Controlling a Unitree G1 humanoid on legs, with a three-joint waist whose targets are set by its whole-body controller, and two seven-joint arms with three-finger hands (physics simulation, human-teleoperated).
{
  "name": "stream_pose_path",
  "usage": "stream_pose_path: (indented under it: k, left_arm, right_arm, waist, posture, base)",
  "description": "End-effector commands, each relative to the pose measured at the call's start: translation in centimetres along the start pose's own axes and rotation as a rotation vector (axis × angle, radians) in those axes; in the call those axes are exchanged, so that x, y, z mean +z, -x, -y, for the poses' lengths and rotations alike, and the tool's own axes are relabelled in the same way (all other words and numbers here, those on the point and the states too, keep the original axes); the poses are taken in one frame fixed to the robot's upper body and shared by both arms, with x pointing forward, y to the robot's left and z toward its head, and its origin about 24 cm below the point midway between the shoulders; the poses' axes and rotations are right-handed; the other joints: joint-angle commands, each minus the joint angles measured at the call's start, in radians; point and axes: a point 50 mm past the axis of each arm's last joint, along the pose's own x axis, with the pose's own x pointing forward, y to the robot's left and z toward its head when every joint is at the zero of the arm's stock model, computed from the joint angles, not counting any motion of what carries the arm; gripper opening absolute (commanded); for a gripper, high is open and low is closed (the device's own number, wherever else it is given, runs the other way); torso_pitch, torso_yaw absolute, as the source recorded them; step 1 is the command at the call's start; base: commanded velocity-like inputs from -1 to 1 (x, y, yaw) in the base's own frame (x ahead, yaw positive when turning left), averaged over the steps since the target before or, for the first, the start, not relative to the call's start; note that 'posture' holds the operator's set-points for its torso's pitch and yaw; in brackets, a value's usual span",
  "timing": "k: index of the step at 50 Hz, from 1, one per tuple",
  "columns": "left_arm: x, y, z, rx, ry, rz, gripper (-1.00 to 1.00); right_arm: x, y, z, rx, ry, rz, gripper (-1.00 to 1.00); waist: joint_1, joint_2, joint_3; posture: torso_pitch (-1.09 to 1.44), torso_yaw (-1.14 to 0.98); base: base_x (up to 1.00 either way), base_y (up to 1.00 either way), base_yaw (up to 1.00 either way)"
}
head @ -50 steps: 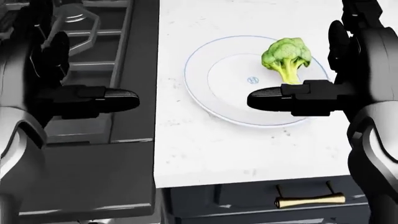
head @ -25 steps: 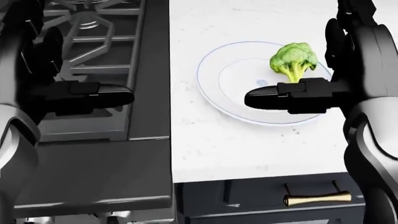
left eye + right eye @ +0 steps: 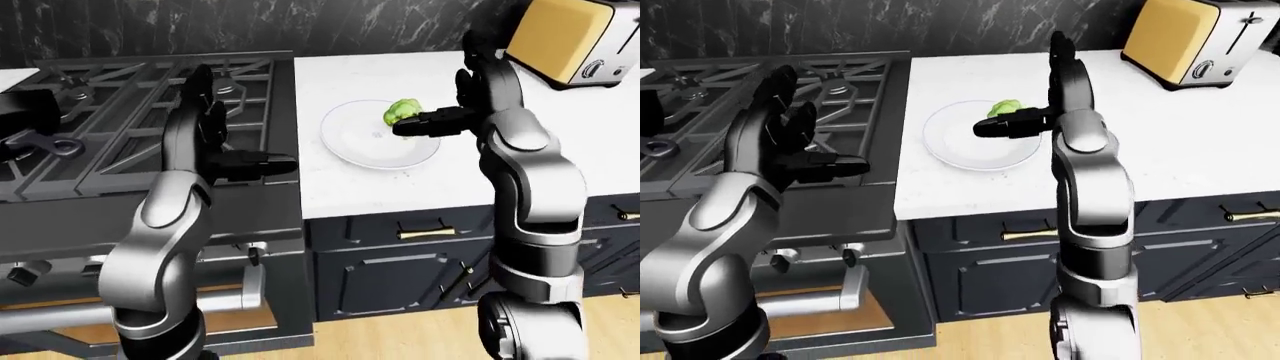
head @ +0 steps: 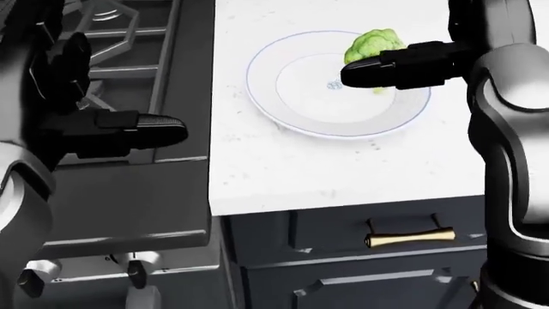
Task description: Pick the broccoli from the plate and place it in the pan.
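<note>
While the broccoli is sitting on the white plate toward its upper right in the head view, the right hand is hovering right over it, one dark finger stretching leftward across the floret's lower part and hiding the stem. Fingers look spread, not closing round the broccoli; can't tell if that finger is touching it. Plate is resting on the white counter, just right of the stove. Left hand is hanging over the stove grates, fingers splayed, holding nothing. Pan is sitting at the left edge of the left-eye view, well apart from the plate. Toaster is standing top right.
</note>
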Motion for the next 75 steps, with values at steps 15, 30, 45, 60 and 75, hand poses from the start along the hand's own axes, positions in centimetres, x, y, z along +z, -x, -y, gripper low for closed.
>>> stream_pose_path:
  k: [15, 30, 45, 60, 75]
  left_arm:
    - [1.9, 0.3, -0.2, 0.005, 0.007, 0.093, 1.00]
    - [1.8, 0.2, -0.9, 0.001, 0.007, 0.089, 1.00]
    - [2.1, 0.2, -0.3, -0.002, 0.009, 0.094, 1.00]
    - [2.3, 0.7, -0.1, -0.007, 0.009, 0.097, 1.00]
    - [2.3, 0.6, -0.1, -0.012, 0.013, 0.096, 1.00]
  right_arm:
    - [2.9, -3.4, -0.7, 0.000, 0.050, 0.092, 1.00]
    - [3.8, -4.8, -0.5, -0.005, 0.041, 0.097, 1.00]
    - [3.0, -5.2, -1.1, -0.012, 0.100, 0.073, 1.00]
    - [0.7, -5.5, -1.1, -0.033, 0.169, 0.045, 1.00]
    - [-0.4, -6.6, -1.5, -0.042, 0.238, 0.026, 1.00]
  waist:
    - [-0.009, 0.012, -0.033]
    - [-0.006, 0.010, -0.038]
    - [-0.004, 0.006, -0.032]
    - [0.003, -0.001, -0.027]
    - [0.003, -0.002, -0.030]
  posture:
    - [0.00, 0.00]
    - [0.00, 0.00]
    - [0.00, 0.00]
    - [0.00, 0.00]
    - [0.00, 0.00]
  base:
    - [0.00, 0.00, 0.00]
    - [0.00, 0.00, 0.00]
    - [0.00, 0.00, 0.00]
    - [0.00, 0.00, 0.00]
    - [0.00, 0.00, 0.00]
